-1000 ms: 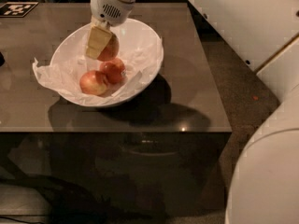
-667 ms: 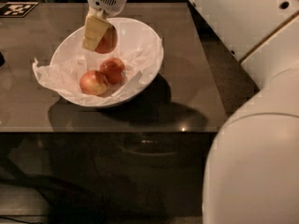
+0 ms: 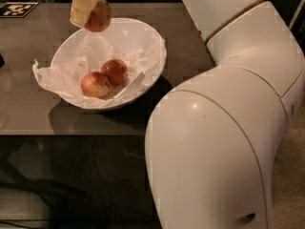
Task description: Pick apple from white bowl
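The white bowl [image 3: 147, 56], lined with crumpled white paper, stands on the dark table. Two red-orange apples lie in it, one at the left [image 3: 95, 84] and one at the right [image 3: 114, 71]. My gripper [image 3: 90, 11] is at the top of the view, above the bowl's far rim. It is shut on a third apple [image 3: 99, 17], held clear of the bowl. A tan finger pad [image 3: 81, 6] covers the apple's left side.
The grey-brown table [image 3: 28, 109] has its front edge near mid-frame. A black-and-white marker tag [image 3: 16, 8] lies at the far left corner. My large white arm [image 3: 228, 128] fills the right half of the view.
The gripper has lifted up and away with the apple, from inside the bowl to above its far rim. The two other apples have stayed put.
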`<state>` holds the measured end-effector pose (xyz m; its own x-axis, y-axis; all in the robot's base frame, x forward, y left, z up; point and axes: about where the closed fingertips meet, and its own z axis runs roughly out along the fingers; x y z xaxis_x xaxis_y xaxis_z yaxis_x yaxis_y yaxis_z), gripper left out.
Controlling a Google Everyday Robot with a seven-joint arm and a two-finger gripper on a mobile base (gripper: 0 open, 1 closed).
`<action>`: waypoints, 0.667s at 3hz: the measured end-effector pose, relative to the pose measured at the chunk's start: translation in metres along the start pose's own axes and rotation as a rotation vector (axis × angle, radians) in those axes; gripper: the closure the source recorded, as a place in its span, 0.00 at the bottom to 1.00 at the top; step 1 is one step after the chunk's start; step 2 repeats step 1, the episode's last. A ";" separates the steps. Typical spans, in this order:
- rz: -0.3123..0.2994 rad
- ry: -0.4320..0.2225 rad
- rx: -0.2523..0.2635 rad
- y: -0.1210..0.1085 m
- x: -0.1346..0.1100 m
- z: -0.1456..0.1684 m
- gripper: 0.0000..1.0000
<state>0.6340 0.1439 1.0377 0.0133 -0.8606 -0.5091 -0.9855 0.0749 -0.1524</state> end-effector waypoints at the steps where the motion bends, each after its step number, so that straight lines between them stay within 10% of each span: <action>1: -0.001 -0.016 0.013 -0.004 -0.005 0.003 1.00; 2: -0.001 -0.016 0.013 -0.004 -0.005 0.003 1.00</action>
